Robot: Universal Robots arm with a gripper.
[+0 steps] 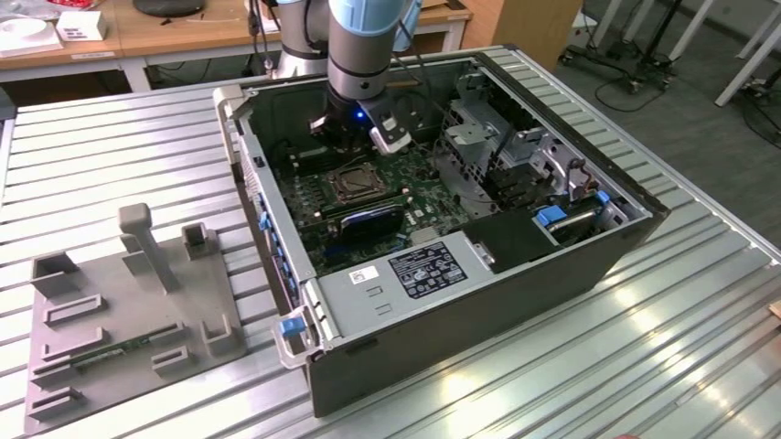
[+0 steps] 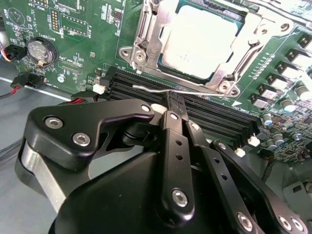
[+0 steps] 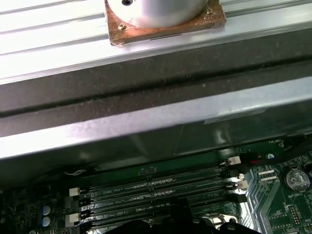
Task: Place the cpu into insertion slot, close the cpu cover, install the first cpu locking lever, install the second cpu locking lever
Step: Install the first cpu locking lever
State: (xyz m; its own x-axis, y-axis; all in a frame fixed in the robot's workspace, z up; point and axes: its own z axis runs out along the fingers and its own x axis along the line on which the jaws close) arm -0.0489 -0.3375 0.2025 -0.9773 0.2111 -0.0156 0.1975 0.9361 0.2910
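Observation:
The cpu [image 2: 200, 41] lies flat in the insertion slot [image 1: 355, 184], its pale metal face showing through the window of the cpu cover [image 2: 146, 46], which is down over it. A thin wire locking lever [image 2: 204, 91] runs along the socket's edge beside the black memory slots. My gripper [image 2: 173, 100] is shut, and its black fingertips meet right at this lever, touching it. In the exterior view the gripper [image 1: 346, 146] hangs inside the open computer case, just behind the socket.
Long black memory slots [image 2: 219, 117] lie directly under the fingers. A coin battery [image 2: 39, 51] and red-black cables sit off to one side. The case walls [image 1: 488, 302] and a drive cage [image 1: 488, 146] close in around the board. A grey fixture plate [image 1: 123, 311] lies at the exterior view's left.

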